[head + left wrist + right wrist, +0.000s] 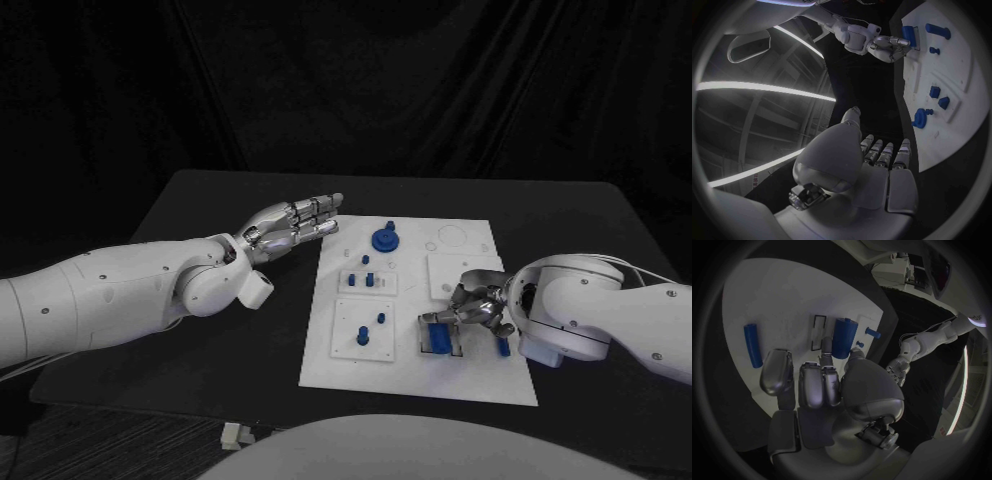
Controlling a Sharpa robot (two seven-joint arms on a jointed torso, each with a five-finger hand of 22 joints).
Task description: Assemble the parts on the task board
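Several small blue parts [369,262] already stand in the flat white task board [469,380], but the right hand [476,308] pinches a chunky blue block [437,336] not yet seated, a loose blue rod [502,346] lies beside it, and the left hand [289,225] hovers spread and holding nothing.

no readable txt, labels or nos., maybe too small on task board [462,385]

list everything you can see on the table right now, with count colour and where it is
task board: one, white, middle of the black table
round knobbed part: one, blue, far end of the board
small pegs: several, blue, on the raised white plates along the board's left side
block part: one, blue, near right of the board, at the right hand's fingertips
rod part: one, blue, beside the right hand
table: one, black
left hand: silver, empty, left of the board
right hand: silver, over the board's right side
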